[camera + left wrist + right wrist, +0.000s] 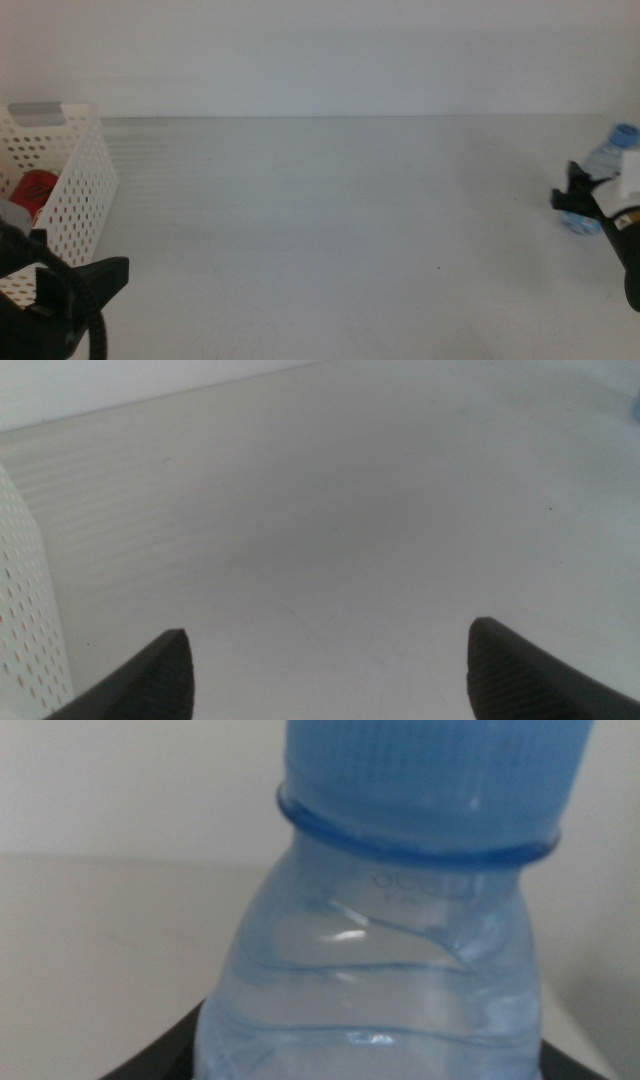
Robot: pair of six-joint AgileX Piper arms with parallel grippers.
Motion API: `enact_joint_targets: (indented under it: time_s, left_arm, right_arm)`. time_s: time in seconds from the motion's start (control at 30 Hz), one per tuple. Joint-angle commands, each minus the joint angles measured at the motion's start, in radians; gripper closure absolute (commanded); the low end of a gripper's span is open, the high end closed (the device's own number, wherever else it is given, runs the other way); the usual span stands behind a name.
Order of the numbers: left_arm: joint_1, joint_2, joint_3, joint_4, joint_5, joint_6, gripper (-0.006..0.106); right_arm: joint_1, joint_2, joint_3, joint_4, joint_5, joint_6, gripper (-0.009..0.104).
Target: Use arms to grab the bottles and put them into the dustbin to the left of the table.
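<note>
The middle view looks forward and down across the worktop (330,220), the left wrist view skims it beside the dustbin (25,630), and the right wrist view sits tight against the water bottle (400,950), which the middle view shares at the right edge.

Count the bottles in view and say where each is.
1: a blue-capped bottle at the table's right edge, held in the right gripper. Another may be hidden inside the dustbin.

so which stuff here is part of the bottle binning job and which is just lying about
Part of the job:
- water bottle, at the table's right edge, in the right gripper
- dustbin, at the left
- left gripper, jaws open, waiting by the dustbin
- table

Just lying about:
- red object inside the dustbin; too little shows to identify it
</note>
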State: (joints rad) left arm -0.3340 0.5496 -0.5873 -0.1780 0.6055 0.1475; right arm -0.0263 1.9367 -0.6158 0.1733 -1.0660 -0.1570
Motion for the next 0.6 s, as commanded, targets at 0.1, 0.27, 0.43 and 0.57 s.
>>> enact_joint_targets:
  time_s: [0.1,0.27,0.43,0.57]
  left_arm:
    - [-0.004,0.001,-0.028,-0.011,-0.067,-0.014,0.01]
    - [-0.004,0.001,-0.028,-0.011,-0.067,-0.014,0.01]
    - [-0.004,0.001,-0.028,-0.011,-0.067,-0.014,0.01]
    - [-0.004,0.001,-0.028,-0.011,-0.067,-0.014,0.01]
  right_arm:
    - [0.078,-0.148,-0.129,-0.147,0.06,0.095,0.095]
    - [0.207,-0.157,-0.311,-0.338,0.257,0.196,0.095]
    - [0.342,-0.097,-0.508,-0.462,0.347,0.277,0.095]
    - [0.423,-0.018,-0.68,-0.502,0.429,0.343,0.095]
